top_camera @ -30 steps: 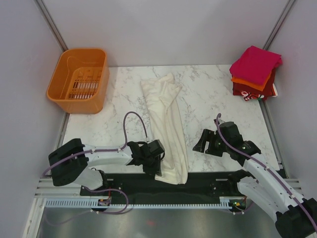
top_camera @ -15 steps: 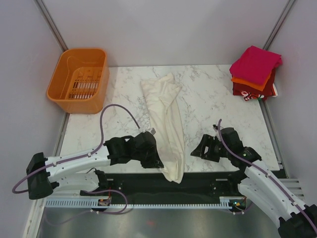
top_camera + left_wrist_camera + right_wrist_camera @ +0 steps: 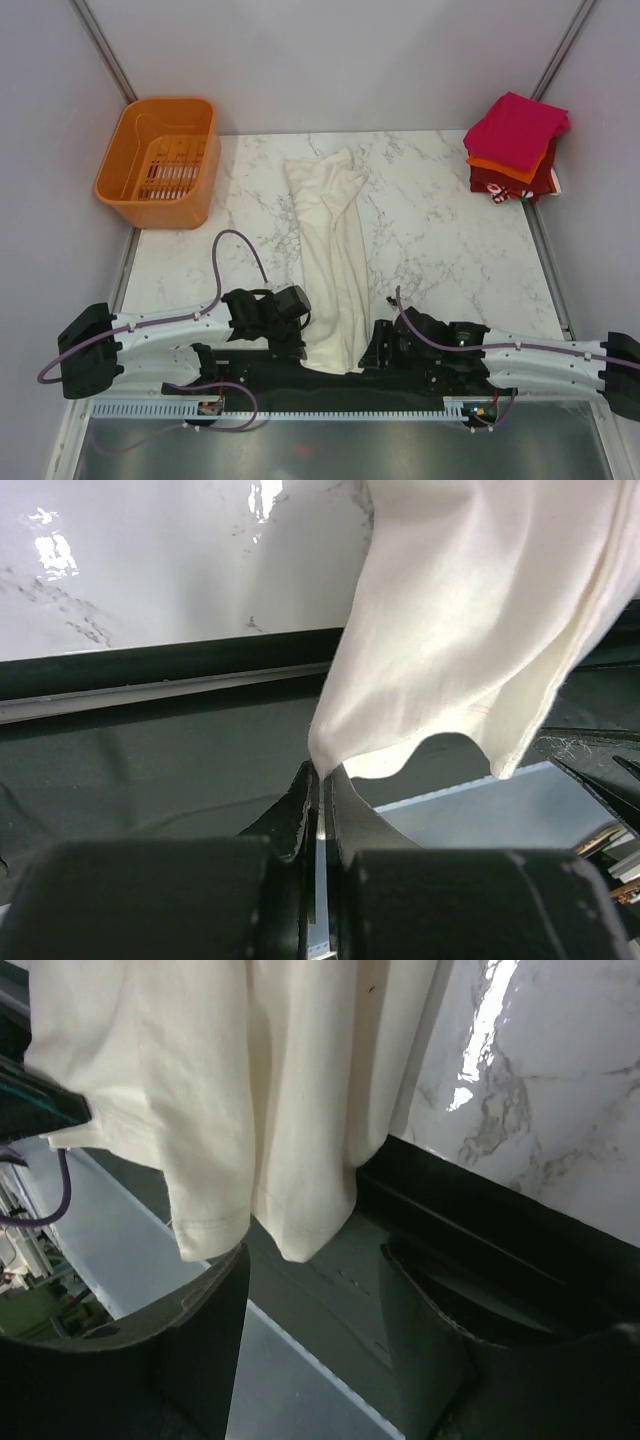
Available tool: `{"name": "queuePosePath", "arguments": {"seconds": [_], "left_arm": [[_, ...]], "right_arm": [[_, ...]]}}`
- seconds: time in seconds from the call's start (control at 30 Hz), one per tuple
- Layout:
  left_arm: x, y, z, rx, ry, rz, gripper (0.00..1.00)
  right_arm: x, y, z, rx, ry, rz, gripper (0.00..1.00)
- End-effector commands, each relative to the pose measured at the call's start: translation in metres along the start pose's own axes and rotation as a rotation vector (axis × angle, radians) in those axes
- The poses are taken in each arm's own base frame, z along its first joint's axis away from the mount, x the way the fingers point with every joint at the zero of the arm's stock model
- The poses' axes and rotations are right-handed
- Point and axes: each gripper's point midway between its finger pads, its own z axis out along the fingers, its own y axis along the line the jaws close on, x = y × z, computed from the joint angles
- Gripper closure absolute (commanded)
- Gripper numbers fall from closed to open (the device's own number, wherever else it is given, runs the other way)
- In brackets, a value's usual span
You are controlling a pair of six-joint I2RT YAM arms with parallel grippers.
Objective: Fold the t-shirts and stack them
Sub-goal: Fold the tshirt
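Observation:
The cream-white t-shirt point(image 3: 332, 245) lies in a long strip from the back middle of the table to the near edge, and its hem hangs over that edge. My left gripper point(image 3: 298, 343) is shut on the hem's left corner; the left wrist view shows the cloth point(image 3: 480, 630) pinched at the fingertips point(image 3: 322, 778). My right gripper point(image 3: 374, 352) is open at the hem's right side. In the right wrist view the hanging hem point(image 3: 230, 1080) sits just above the wide gap point(image 3: 314, 1255). Folded magenta point(image 3: 515, 122), orange point(image 3: 500, 162) and dark red point(image 3: 518, 183) t-shirts are stacked at the back right.
An orange slotted basket point(image 3: 160, 160) stands at the back left corner. A black rail point(image 3: 300, 378) runs along the near edge under the hanging hem. Grey walls close in both sides of the marble table point(image 3: 450, 230).
My left gripper closed on the hem's left corner and eased back. My right arm swung left and down from mid-table to the near edge beside the hem, its jaws narrowing somewhat.

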Motion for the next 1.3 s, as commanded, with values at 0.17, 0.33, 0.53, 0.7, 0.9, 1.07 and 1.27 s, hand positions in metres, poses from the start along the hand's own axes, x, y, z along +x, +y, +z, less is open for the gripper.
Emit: {"name": "queuePosePath", "arguments": {"seconds": [0.17,0.33,0.53,0.7,0.9,1.07,1.27], "left_arm": [[-0.001,0.01,0.006,-0.041,-0.016,-0.039,0.98],[0.0,0.012,0.007,-0.047,-0.015,-0.037,0.98],[-0.002,0.01,0.006,-0.041,-0.024,-0.035,0.98],[-0.003,0.006,0.002,-0.022,-0.029,-0.031,0.98],[-0.004,-0.002,-0.005,0.015,-0.033,-0.027,0.98],[-0.003,-0.029,-0.026,0.115,-0.019,-0.007,0.98],[0.003,-0.046,-0.042,0.182,0.017,0.0,0.98]], "right_arm": [[-0.027,0.007,0.019,-0.017,-0.199,0.076,0.4],[-0.033,-0.002,0.022,0.027,-0.235,0.064,0.41],[-0.043,0.0,0.023,0.094,-0.269,0.01,0.58],[-0.051,0.009,0.019,0.074,-0.299,-0.02,0.77],[-0.058,0.039,0.004,-0.023,-0.323,-0.041,1.0],[-0.068,0.068,-0.029,0.018,-0.317,-0.099,1.0],[-0.048,0.065,-0.032,0.191,-0.138,-0.143,0.53]]}}
